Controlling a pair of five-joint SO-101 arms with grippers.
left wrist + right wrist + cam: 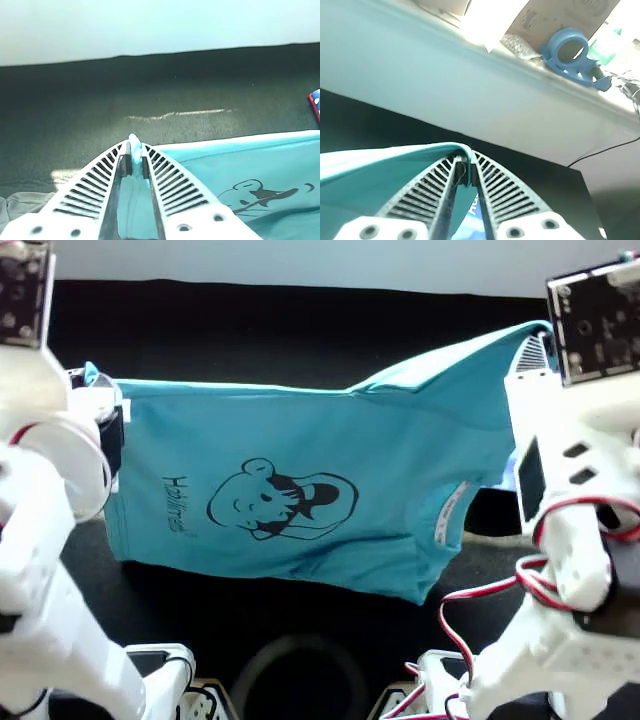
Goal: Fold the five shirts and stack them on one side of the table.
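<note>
pinching the teal shirt [300,430] at both ends: left end effector [134,150] is pressed together on one edge, right end effector [464,167] clamped on another, fabric squeezed tight in each. high view has the shirt stretched between the arms over the black counter [300,320], bear print facing the camera. left wrist cam catches a grey cloth [20,207] on the counter, right wrist cam a blue tape dispenser [570,52] off in the background.

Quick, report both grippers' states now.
Left gripper: shut on the teal cloth T-shirt with the black cartoon print.
Right gripper: shut on the same T-shirt's other end.
</note>
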